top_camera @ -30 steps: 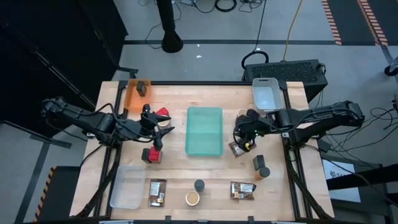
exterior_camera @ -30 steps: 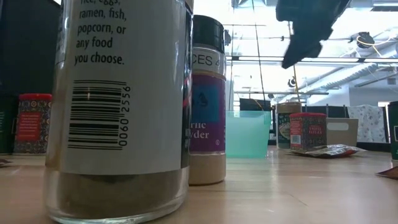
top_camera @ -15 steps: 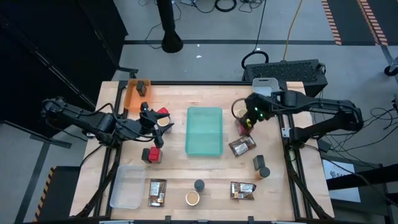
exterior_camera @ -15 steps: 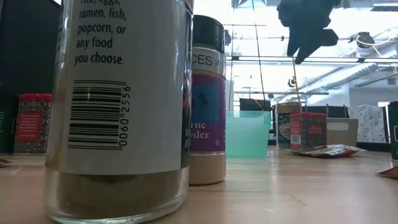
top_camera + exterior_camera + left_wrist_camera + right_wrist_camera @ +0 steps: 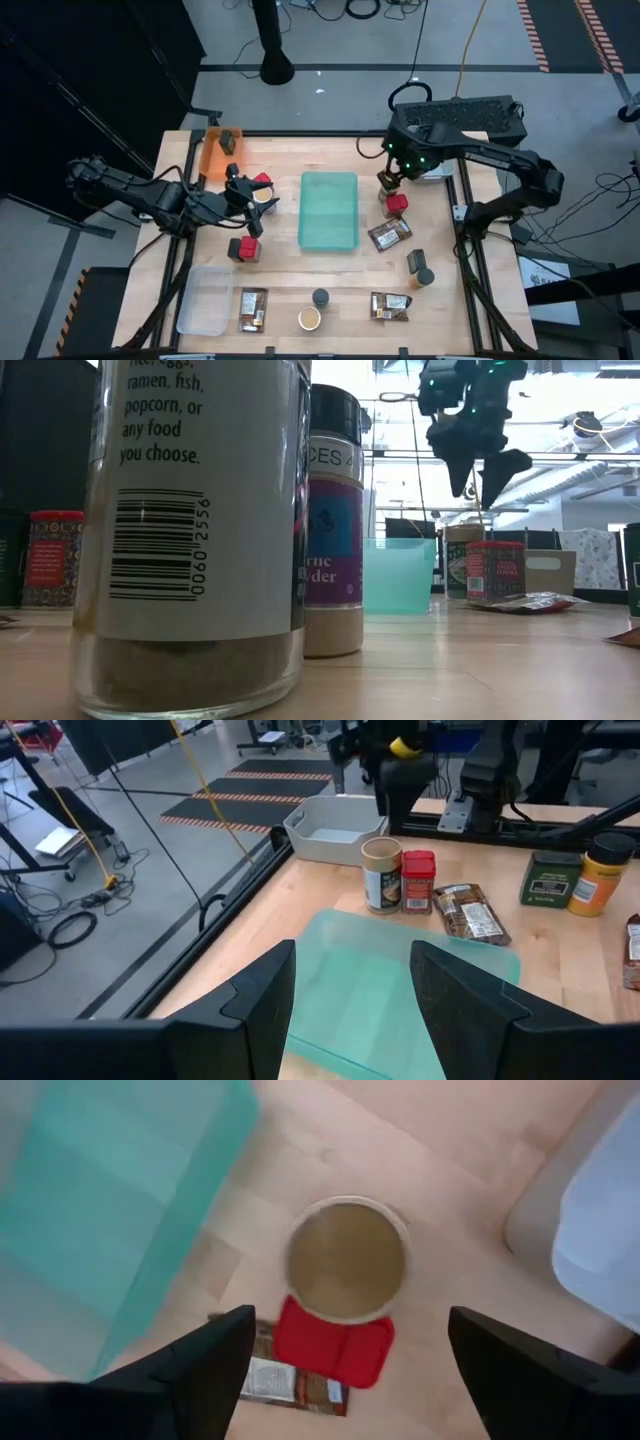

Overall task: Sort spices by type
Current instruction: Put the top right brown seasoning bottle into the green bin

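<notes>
under the open right hand (image 5: pixel 345 1345), a tan jar (image 5: pixel 346 1260) half-hides a red box (image 5: pixel 335 1348).

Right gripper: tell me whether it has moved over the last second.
Yes. The right gripper has swung from beside the brown packet toward the table's far edge, now above the tan jar.

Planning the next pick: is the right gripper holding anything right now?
No. The right gripper is open and empty above the tan round jar and red box.

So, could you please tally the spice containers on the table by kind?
red boxes: 3
cream-topped round jars: 3
brown packets: 3
dark jars and tins: 4
Total: 13
</notes>
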`<state>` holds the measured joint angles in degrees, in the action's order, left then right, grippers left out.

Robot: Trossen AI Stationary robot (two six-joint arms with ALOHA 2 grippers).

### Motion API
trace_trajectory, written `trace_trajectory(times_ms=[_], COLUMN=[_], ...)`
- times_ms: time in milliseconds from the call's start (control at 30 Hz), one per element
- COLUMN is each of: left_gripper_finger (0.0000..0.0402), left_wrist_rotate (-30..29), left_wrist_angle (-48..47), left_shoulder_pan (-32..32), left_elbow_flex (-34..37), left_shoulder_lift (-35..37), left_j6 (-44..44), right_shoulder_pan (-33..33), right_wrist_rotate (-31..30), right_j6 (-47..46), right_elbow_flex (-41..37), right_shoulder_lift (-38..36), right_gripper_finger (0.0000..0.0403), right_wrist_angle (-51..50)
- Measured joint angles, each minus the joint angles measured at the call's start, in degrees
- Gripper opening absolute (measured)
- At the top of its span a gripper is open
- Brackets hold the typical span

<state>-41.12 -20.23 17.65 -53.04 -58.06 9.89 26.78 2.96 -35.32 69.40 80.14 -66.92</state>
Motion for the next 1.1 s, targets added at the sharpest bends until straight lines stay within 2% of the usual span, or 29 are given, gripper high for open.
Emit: trace_trajectory(times_ms=[400,567,733,1100], left_gripper_finger=[0.0200,0.0200,0.0200,0.0200], left_wrist_rotate=[0.0,0.0,0.0,0.0], left_wrist_angle=[-0.1,-0.3,-0.6,-1.4], left_shoulder_pan=[0.0,0.0,0.0,0.0], left_elbow_flex=[0.0,0.0,0.0,0.0], left_shoulder_lift=[0.0,0.0,0.0,0.0], left_j6=[-1.5,-1.7,-1.4,-1.3], right_shoulder_pan=[0.2,0.2,0.2,0.1], right_wrist_rotate=[-0.1,-0.3,-3.3,-2.8], right_j6=[-0.4,-0.5,-0.6,0.3], right_elbow_flex=[0.2,0.2,0.2,0.2], right_shoulder_lift=[7.6,8.8,9.2,14.8], right_gripper_finger=[0.0322,0.0322,0.0322,0.0321], right_wrist_angle=[2.7,3.6,3.9,5.0])
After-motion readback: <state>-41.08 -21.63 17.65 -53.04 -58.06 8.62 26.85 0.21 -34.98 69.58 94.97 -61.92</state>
